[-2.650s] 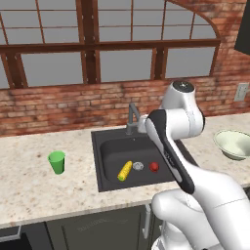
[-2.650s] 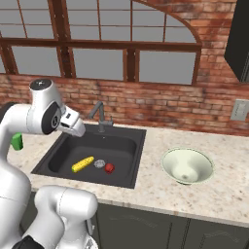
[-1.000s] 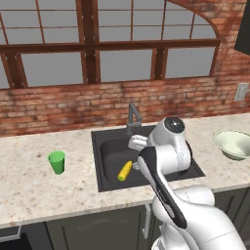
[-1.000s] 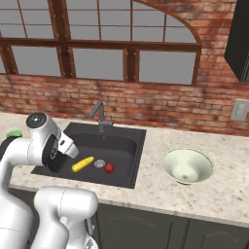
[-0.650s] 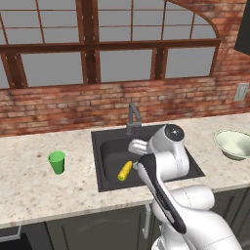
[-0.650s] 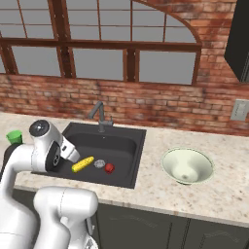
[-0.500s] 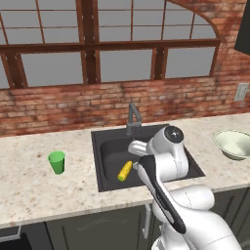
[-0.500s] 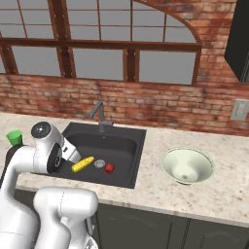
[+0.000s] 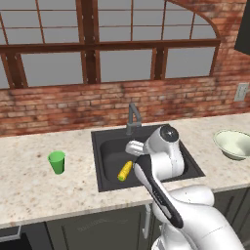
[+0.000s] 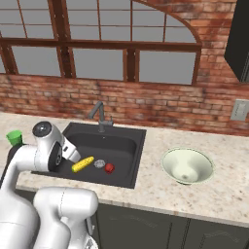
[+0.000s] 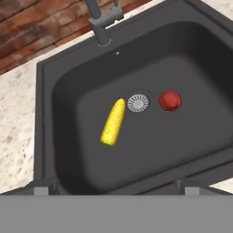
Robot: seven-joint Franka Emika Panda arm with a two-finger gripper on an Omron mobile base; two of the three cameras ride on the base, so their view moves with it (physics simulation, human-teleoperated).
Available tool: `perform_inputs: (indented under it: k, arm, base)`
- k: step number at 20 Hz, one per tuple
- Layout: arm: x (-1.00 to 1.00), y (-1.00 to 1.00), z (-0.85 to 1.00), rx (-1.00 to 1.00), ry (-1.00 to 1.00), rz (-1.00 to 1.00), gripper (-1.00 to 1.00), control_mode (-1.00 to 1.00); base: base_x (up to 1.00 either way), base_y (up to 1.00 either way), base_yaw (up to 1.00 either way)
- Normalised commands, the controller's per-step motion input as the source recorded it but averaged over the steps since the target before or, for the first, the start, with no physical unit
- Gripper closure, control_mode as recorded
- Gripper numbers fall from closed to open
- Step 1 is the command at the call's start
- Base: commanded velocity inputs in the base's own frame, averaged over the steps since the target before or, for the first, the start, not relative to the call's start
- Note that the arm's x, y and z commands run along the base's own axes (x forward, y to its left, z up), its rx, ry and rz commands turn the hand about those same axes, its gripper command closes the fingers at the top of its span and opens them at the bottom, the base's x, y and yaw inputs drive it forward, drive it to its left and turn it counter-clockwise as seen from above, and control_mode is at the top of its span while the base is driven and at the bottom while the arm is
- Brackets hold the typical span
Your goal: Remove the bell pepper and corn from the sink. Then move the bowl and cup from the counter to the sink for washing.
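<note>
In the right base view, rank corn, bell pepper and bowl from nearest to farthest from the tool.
1. corn, in the sink, just right of the tool.
2. bell pepper, past the drain.
3. bowl, on the counter far right.

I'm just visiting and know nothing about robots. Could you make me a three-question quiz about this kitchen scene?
1. True or false: the corn and the bell pepper lie in the sink on opposite sides of the drain.
2. Where is the cup? A) in the sink B) on the counter C) inside the bowl
3. Fill in: the gripper hovers over the sink with its jaws ____.

Key: 1 true; 2 B; 3 open, holding nothing.
</note>
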Motion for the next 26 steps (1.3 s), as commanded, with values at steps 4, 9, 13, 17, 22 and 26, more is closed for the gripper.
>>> perform_inputs:
  k: [4, 9, 13, 17, 22, 26]
  arm:
    - [0.13, 0.00, -0.21, 0.00, 0.00, 0.00, -1.00, -1.00]
    - [0.15, 0.00, -0.24, 0.00, 0.00, 0.00, -1.00, -1.00]
    - [0.15, 0.00, -0.26, 0.01, 0.00, 0.00, -1.00, -1.00]
    - [0.14, 0.00, -0.29, 0.01, 0.00, 0.00, -1.00, -1.00]
    - [0.13, -0.01, -0.29, 0.01, 0.00, 0.00, -1.00, -1.00]
    - [0.11, -0.02, -0.29, 0.00, 0.02, 0.00, -1.00, -1.00]
  base:
    - [0.00, 0.00, 0.00]
    - [0.00, 0.00, 0.00]
    - [0.00, 0.00, 0.00]
    - [0.00, 0.00, 0.00]
    - [0.00, 0.00, 0.00]
    - [0.00, 0.00, 0.00]
